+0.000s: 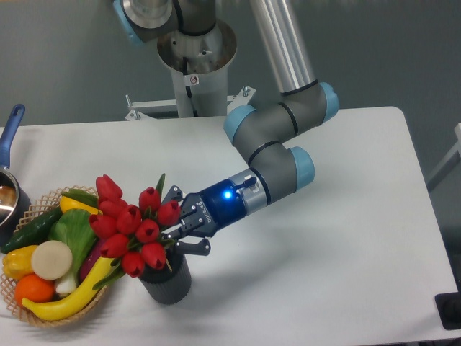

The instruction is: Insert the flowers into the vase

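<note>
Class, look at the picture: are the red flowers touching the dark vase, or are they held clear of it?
Touching. The fixed camera shows the flowers with their stems down inside the mouth of the vase and the lowest buds resting over its rim, no gap visible.

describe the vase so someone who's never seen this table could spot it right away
Start at the wicker basket of vegetables on the table's near left corner; immediately to its right stands the vase, just under the arm's pincer. It is a short dark cylinder with ribbed sides, and unlike the pale woven basket it has the red tulip flowers leaning out of its mouth.
</note>
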Robot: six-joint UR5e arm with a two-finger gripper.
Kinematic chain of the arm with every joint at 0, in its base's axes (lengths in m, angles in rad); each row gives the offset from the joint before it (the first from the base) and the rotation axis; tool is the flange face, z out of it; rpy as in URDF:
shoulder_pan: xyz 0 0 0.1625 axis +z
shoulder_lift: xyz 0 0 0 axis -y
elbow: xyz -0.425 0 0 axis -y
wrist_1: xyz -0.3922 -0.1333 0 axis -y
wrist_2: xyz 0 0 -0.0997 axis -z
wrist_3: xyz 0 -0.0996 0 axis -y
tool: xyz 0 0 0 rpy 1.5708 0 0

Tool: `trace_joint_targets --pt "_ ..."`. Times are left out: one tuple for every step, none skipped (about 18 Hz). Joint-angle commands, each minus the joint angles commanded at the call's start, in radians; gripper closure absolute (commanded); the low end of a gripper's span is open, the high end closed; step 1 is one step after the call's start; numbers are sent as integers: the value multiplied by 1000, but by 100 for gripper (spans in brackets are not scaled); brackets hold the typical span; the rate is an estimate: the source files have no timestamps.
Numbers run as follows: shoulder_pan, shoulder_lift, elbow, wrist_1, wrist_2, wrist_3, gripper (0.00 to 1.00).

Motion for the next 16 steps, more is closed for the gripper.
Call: trace_joint_targets --pt "2 -3 -2 0 -2 12 80" --pt "2 -6 -2 -2 0 32 77" --pt "2 -11 -5 -2 0 44 74" --pt "3 -12 -5 -2 0 49 65" --pt "3 -12 -5 -2 0 51 60" --pt "5 -12 -5 -2 0 51 53" --pt "8 -11 -5 0 0 51 47" --pt "12 -11 -5 -2 0 51 44" --pt "14 -11 -8 -2 0 51 40" --pt "18 -11 -12 -2 0 51 37" --pt "23 -9 -14 -2 0 51 33" --pt "25 -9 -12 0 0 51 28" --pt "26 -9 -12 0 0 51 21" --pt "28 -8 -14 -2 3 51 13" --pt "31 -6 -15 -2 21 51 3" --pt "35 -5 -17 0 41 51 0"
